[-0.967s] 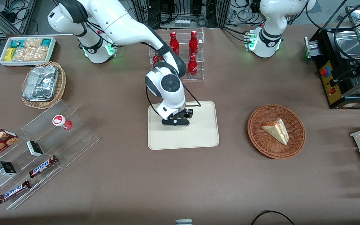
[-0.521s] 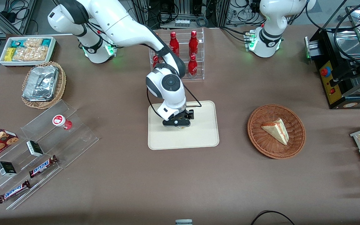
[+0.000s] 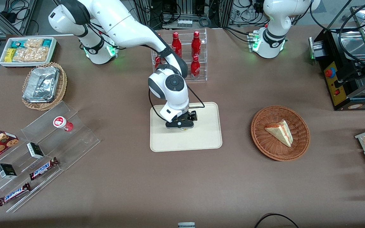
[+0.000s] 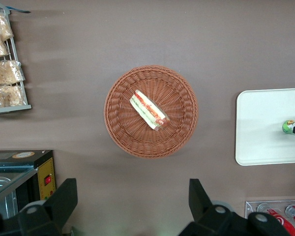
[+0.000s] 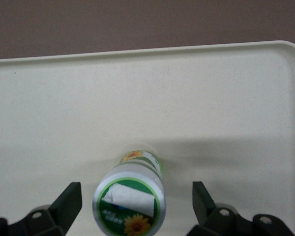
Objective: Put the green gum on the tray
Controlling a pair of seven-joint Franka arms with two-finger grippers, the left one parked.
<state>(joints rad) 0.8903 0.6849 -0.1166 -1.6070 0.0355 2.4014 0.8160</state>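
Note:
The green gum [image 5: 129, 206] stands upright on the cream tray [image 5: 226, 108], white lid with a green-rimmed label facing up. My gripper [image 5: 135, 201] is open, and its two black fingers [image 5: 69, 201] stand on either side of the bottle with a gap to each. In the front view the gripper [image 3: 180, 124] hangs low over the middle of the tray [image 3: 201, 139] and hides most of the bottle. The left wrist view shows the gum [image 4: 288, 127] on the tray [image 4: 265, 128].
A clear rack of red cola bottles [image 3: 185, 53] stands just farther from the camera than the tray. A wicker basket with a sandwich [image 3: 280, 133] lies toward the parked arm's end. A red gum bottle [image 3: 62, 123] sits on an acrylic stand toward the working arm's end.
The working arm's wrist and hand have shifted very slightly over the tray, toward the parked arm's end. Nothing else has moved.

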